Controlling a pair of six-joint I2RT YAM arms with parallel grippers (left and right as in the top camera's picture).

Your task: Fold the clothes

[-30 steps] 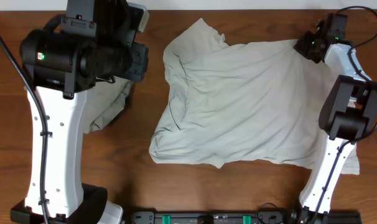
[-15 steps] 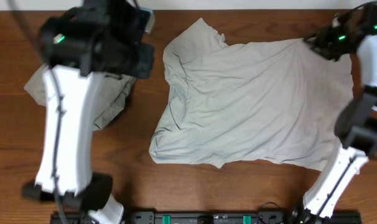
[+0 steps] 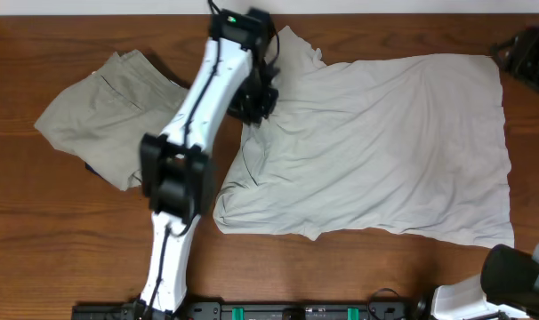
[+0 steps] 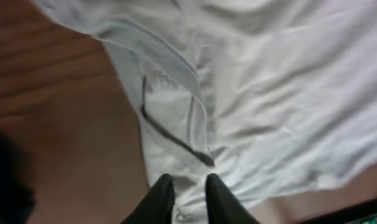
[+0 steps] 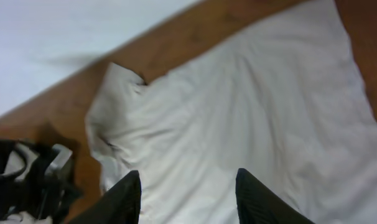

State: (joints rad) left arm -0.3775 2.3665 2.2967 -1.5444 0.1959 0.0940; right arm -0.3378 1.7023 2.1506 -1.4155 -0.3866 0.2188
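On the brown wooden table (image 3: 358,276), the T-shirt (image 3: 376,151) is lying spread out mid-table. Overhead is also showing trousers (image 3: 109,116) crumpled left of it, which the left wrist view is missing. Left gripper (image 4: 187,194) fingers are sitting nearly together over shirt fabric, can't tell if pinching. Right gripper (image 5: 188,199) fingers are hanging spread, empty, above the shirt.

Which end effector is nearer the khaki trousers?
Left. The left end effector is over the T-shirt's left edge, beside the khaki trousers; the right end effector sits past the T-shirt's far right corner.
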